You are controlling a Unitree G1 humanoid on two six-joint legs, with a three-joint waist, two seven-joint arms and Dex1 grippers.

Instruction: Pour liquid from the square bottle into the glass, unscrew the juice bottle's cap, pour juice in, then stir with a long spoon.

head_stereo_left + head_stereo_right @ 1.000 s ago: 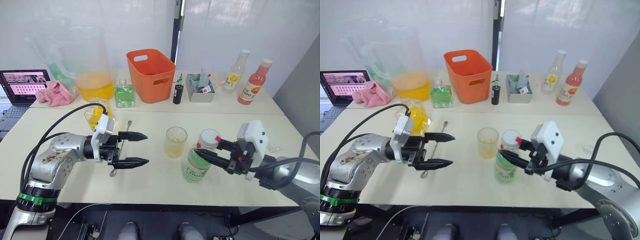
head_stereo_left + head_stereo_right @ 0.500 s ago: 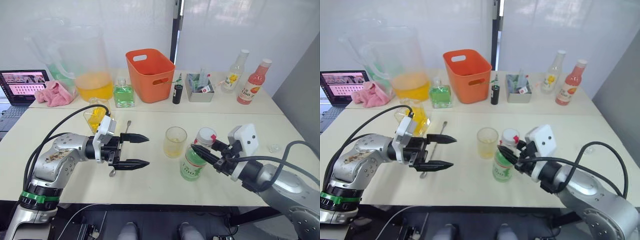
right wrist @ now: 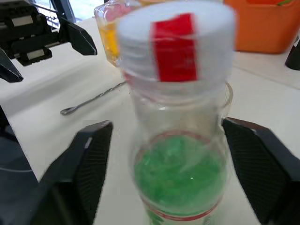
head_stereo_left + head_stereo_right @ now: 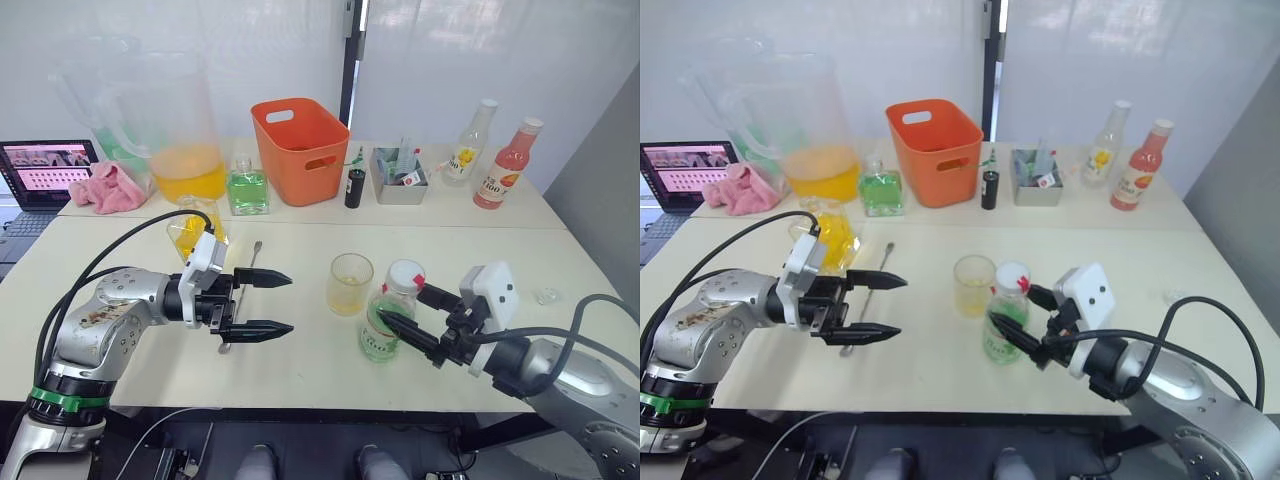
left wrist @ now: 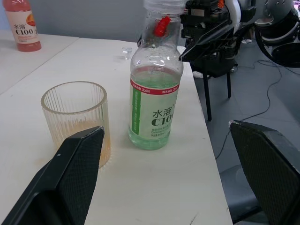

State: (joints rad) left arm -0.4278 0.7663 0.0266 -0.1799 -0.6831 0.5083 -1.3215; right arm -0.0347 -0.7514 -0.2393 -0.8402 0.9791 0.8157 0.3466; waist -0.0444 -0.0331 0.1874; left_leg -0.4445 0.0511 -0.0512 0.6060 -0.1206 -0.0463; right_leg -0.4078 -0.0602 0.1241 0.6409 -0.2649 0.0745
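Observation:
The juice bottle holds green liquid and has a white cap with a red tab; it stands just right of the ribbed glass, which has a little yellowish liquid in it. My right gripper is open, one finger on each side of the bottle's upper part with gaps showing in the right wrist view. A square bottle of yellow liquid stands behind my left gripper, which hovers open and empty over the table. The long spoon lies flat beneath the left gripper.
Along the back stand a large pitcher of orange liquid, a green square flask, an orange basket, a grey tray and two tall bottles. A laptop and pink cloth lie at far left.
My right arm has dropped lower and its wrist has turned, with the fingers now straddling the juice bottle, which has shifted slightly left. The left gripper has barely moved.

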